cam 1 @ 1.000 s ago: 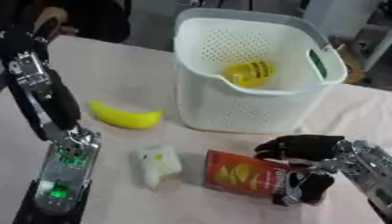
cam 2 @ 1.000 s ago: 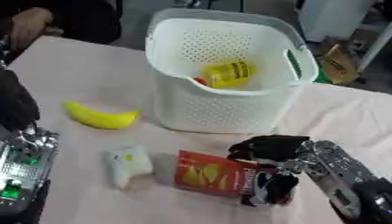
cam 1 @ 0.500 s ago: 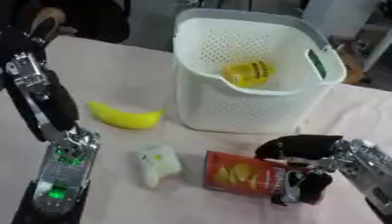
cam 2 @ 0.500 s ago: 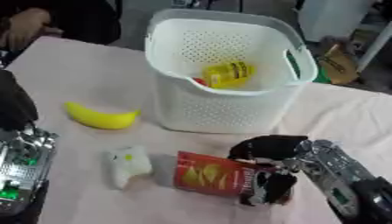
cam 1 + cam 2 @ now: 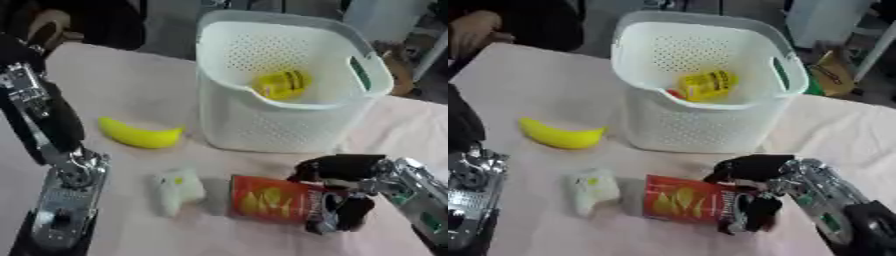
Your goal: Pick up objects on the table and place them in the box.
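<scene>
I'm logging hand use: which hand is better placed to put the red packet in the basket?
The right hand: its fingers already curl round the red packet's end, just before the basket. The left hand is partly visible at the left edge.

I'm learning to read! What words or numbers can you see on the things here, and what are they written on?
No words can be read here.
Red snack tube, held at its end by the right hand: yellow picture, printing too blurred to read.
Yellow item inside the white basket: dark marks, too blurred to read.
Banana and small white thing: no writing visible.
Left hand: partly in view.
</scene>
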Controlling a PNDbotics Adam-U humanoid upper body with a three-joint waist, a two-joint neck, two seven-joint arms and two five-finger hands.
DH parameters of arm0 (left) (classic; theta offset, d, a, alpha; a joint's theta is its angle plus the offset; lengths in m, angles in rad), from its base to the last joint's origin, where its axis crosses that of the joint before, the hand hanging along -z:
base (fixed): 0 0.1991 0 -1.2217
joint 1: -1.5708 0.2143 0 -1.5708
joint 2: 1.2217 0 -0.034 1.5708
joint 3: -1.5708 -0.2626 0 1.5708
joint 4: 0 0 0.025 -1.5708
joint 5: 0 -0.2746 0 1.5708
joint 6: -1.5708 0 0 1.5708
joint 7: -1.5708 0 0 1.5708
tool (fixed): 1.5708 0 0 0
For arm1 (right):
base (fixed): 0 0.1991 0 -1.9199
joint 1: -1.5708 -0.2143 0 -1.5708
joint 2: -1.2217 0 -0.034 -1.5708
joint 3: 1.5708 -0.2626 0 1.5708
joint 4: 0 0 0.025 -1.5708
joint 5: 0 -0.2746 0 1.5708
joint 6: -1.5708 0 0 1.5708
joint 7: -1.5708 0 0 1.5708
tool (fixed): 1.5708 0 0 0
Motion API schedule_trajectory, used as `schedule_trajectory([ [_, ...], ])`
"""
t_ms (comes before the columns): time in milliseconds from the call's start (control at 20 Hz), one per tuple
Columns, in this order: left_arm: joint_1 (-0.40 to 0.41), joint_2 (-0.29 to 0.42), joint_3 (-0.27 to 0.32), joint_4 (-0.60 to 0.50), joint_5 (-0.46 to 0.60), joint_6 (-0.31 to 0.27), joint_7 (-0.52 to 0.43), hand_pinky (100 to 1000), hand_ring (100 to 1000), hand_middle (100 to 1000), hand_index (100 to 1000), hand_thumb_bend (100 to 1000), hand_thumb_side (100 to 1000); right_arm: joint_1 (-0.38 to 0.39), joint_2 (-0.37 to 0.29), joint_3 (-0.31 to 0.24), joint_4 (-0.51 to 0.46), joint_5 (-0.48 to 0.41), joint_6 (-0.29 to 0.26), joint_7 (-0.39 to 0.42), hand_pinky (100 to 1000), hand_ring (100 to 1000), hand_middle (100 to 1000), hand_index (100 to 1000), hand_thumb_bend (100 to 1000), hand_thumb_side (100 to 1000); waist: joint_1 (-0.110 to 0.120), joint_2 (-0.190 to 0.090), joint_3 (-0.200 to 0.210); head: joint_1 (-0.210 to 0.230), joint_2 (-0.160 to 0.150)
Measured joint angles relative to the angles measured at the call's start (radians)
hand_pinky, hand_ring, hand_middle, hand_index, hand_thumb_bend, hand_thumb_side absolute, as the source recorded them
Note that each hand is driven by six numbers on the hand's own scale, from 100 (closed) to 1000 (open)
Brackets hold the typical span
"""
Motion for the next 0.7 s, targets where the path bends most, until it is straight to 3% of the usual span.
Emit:
schedule_trajectory([
  [550, -0.001, 0.000, 0.000, 0.000, -0.004, 0.003, 0.003, 784, 836, 889, 950, 100, 1000, -0.001, -0.011, -0.012, -0.038, -0.041, 0.028, 0.028, 943, 973, 735, 680, 214, 662, 0.003, 0.002, 0.000, -0.001, 0.000],
  [700, -0.001, 0.000, 0.000, 0.000, -0.005, 0.004, 0.004, 784, 836, 889, 951, 100, 1000, -0.002, -0.023, -0.012, -0.059, -0.051, 0.034, 0.034, 942, 973, 724, 676, 223, 658, 0.004, 0.002, -0.001, -0.001, 0.000],
])
